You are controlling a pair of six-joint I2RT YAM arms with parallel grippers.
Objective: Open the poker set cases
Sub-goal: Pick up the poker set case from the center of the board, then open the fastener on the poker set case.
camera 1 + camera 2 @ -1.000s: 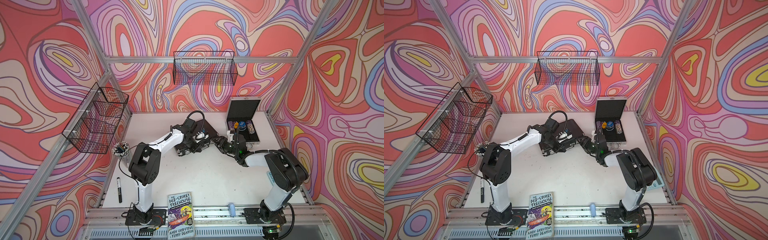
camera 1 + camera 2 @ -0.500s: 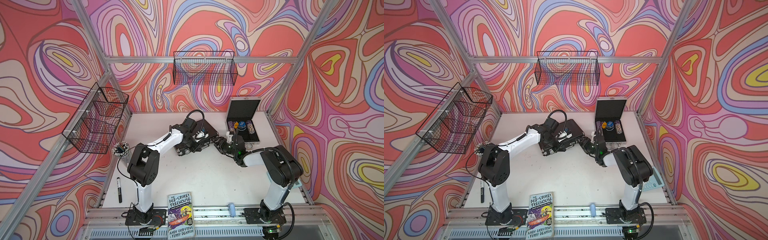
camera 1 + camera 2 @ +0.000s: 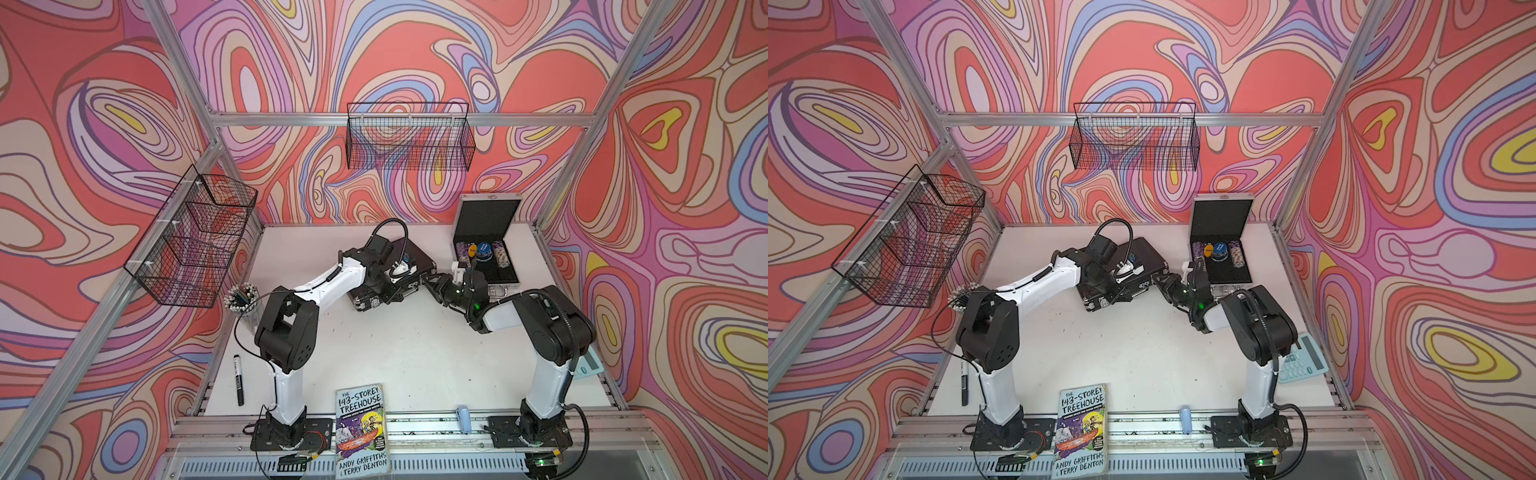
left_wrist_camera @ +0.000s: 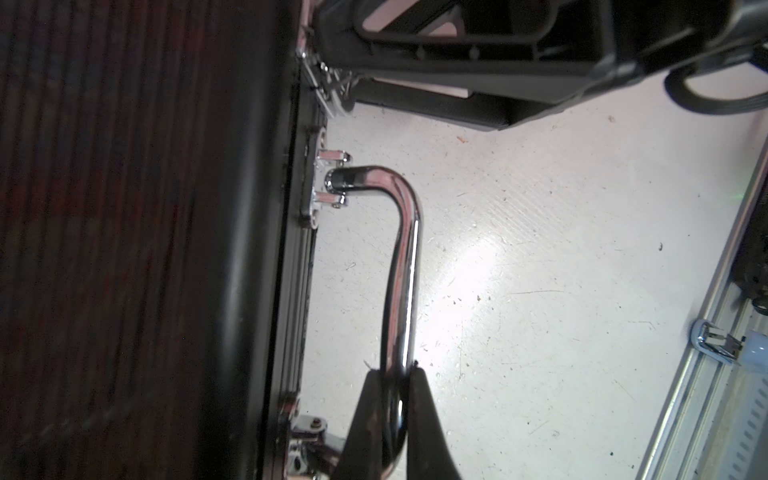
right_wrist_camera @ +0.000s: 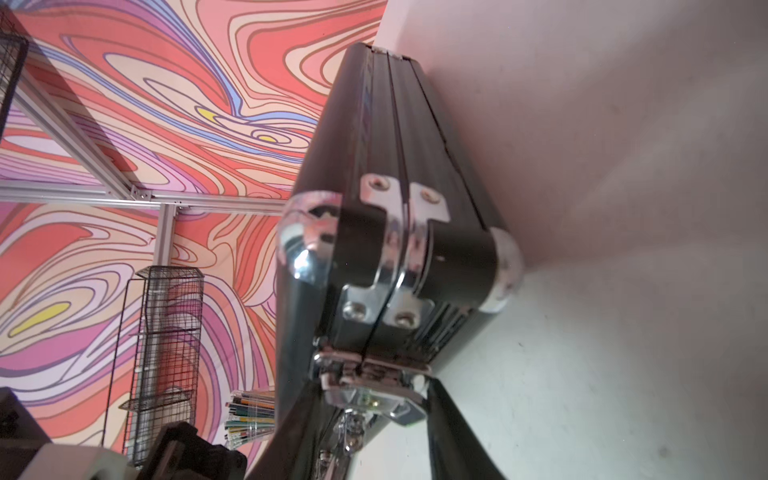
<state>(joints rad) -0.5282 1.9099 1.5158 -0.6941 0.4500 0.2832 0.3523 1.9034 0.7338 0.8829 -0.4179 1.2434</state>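
The left gripper (image 4: 395,370) pinches the handle (image 4: 403,257) — right gripper (image 5: 374,386) seemingly straddles latch (image 5: 368,372).

The left gripper (image 3: 1115,292) is reaching onto the near edge of the closed black case (image 3: 1144,257), the right gripper (image 3: 1160,282) is pointing at its right end; farther right, the silver case (image 3: 1221,216) is standing open.

right pincer (image 3: 430,281) narrowed around the corner latch (image 5: 374,370) of the black case (image 5: 374,166), right arm (image 3: 548,320) leaned closer
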